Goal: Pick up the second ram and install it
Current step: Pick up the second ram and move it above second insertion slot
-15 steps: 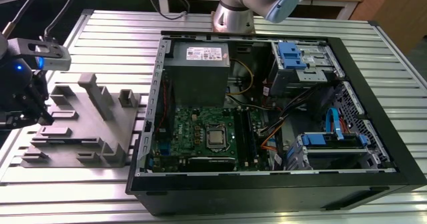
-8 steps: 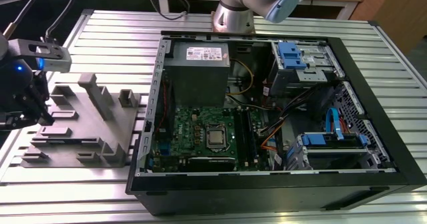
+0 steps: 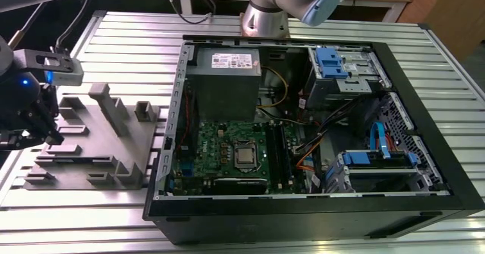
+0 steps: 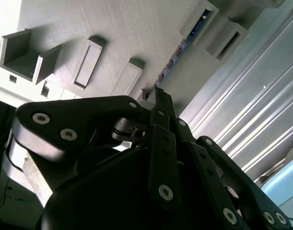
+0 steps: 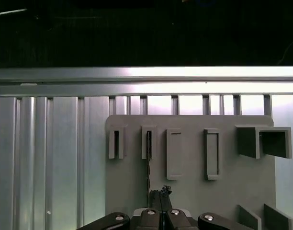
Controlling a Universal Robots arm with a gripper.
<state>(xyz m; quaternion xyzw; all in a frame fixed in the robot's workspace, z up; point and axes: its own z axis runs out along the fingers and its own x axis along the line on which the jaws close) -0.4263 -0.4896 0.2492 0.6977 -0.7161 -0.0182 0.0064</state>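
Note:
The second ram [image 5: 149,163] is a thin dark stick seen edge-on, its far end in a slot bracket of the pale grey fixture plate [image 5: 223,201]. In the second wrist view the second ram [image 4: 182,48] runs straight into my fingertips. My gripper [image 5: 161,192] has its fingers drawn together at the stick's near end, shut on nothing. In the exterior view my gripper [image 3: 45,134] hangs over the exterior view's left part of the fixture plate [image 3: 91,163]. The motherboard [image 3: 227,152] with its black memory slots [image 3: 279,152] lies in the open computer case [image 3: 424,152].
Upright grey slabs [image 3: 113,109] rise from the fixture plate between my gripper and the case wall [image 3: 172,123]. A power supply [image 3: 224,83], drive cages [image 3: 345,66] and loose cables [image 3: 318,146] crowd the case. Everything rests on a ribbed metal table [image 3: 113,38]. The arm's base [image 3: 265,15] stands behind the case.

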